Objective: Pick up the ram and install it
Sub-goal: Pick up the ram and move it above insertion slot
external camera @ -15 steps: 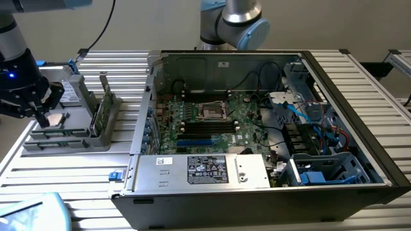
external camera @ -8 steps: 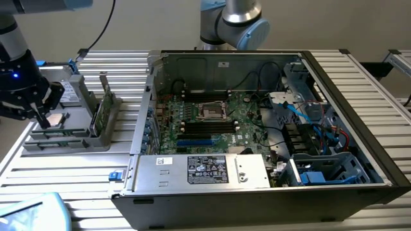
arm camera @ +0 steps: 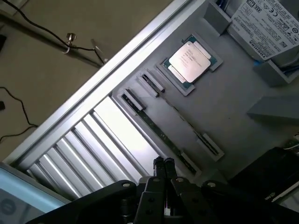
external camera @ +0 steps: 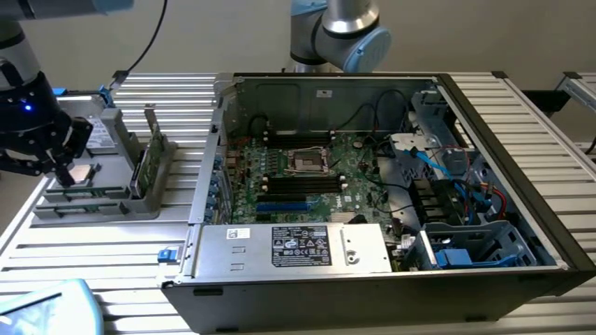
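ram [external camera: 82, 208] | long, thin green stick, top edge facing up [arm camera: 159, 135] | stands on its long edge in the near slot of grey holder [external camera: 112, 171] | level, ends between the slot's clips | on the counter at the exterior view's left, outside the case [external camera: 521, 209] | not installed

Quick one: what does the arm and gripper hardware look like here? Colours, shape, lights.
The silver-grey tubular arm has rounded joints with pale blue caps. The matte black gripper is blocky, with bolted plates and two slim black fingers. A small blue light glows on its black housing.
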`<state>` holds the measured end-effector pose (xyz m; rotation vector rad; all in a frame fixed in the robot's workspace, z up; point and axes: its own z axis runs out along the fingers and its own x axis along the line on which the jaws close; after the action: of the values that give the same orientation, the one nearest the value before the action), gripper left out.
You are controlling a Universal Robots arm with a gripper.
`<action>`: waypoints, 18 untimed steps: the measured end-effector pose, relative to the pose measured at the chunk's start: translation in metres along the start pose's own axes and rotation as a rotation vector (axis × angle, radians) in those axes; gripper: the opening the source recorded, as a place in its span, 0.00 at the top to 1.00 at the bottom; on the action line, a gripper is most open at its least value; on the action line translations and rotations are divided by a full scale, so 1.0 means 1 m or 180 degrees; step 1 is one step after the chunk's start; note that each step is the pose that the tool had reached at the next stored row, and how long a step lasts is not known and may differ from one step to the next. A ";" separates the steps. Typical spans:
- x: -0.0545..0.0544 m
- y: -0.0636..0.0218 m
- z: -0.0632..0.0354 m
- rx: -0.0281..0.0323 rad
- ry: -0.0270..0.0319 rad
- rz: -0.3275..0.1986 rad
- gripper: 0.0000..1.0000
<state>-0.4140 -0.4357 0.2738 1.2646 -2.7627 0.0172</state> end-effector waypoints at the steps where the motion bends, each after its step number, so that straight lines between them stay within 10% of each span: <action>1: 0.000 0.0000 -0.0001 0.0005 -0.0013 -0.0045 0.90; 8: 0.000 0.0001 0.0001 0.0025 -0.0129 -0.0331 0.90; 18: 0.000 0.0000 0.0025 -0.0005 -0.0208 -0.0918 0.90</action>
<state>-0.4140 -0.4356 0.2712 1.6778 -2.6019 -0.0499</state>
